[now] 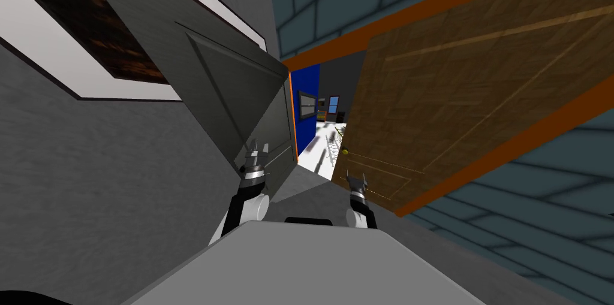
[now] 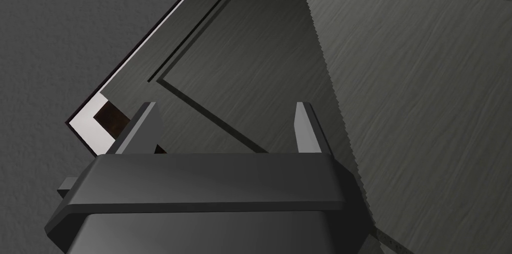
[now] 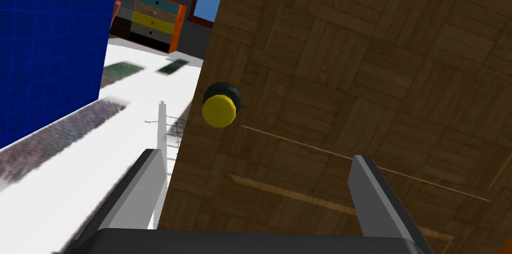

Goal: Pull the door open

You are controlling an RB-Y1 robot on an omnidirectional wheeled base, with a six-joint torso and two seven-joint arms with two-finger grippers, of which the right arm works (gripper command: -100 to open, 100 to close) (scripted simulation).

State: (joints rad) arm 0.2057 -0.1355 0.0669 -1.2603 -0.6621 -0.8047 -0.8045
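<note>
A brown parquet-patterned door [image 1: 479,85] stands partly open on my right, with an orange frame around it. Its round yellow knob [image 1: 345,152] sits near the door's free edge. In the right wrist view the knob [image 3: 219,109] is a short way ahead of my right gripper [image 3: 257,166], a little to one side of the gap, and the door [image 3: 375,66] spans behind it. The right gripper [image 1: 357,182] is open and holds nothing. My left gripper [image 1: 259,149] is open too, close to a dark grey panelled door [image 1: 240,91]; the left wrist view shows that gripper [image 2: 227,121] and that door [image 2: 260,56].
Through the gap lies a room with a white floor [image 1: 318,151], a blue wall [image 1: 307,109] and a chest of coloured drawers [image 3: 147,19]. A grey wall [image 1: 90,199] with a framed picture [image 1: 78,26] is close on my left. Teal block walls [image 1: 539,199] flank the brown door.
</note>
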